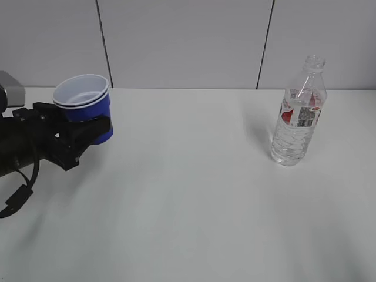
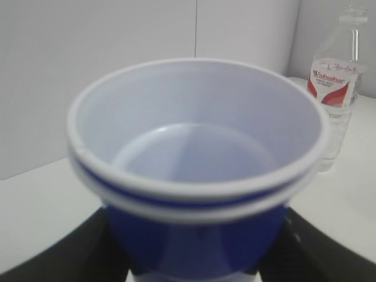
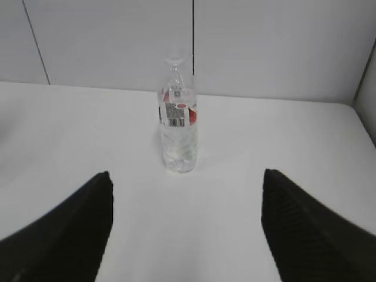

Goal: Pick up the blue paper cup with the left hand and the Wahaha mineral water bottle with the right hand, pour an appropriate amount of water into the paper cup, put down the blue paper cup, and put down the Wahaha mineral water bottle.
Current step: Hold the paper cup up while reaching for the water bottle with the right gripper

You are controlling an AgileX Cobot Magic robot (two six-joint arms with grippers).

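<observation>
the blue paper cup (image 2: 197, 235) fills the view, gripped between the left hand's (image 2: 194, 258) black fingers (image 2: 64, 258) at either side. its white inside looks empty, rim doubled. the wahaha mineral water bottle (image 2: 339, 88) stands upright on the white table (image 2: 35, 205), far right.

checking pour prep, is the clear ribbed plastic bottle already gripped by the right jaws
No, the clear ribbed plastic bottle stands alone on the white table, well ahead of the right gripper with its jaws wide apart.

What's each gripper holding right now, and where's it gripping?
The left gripper holds the blue paper cup around its lower body. The right gripper holds nothing, open short of the bottle.
</observation>
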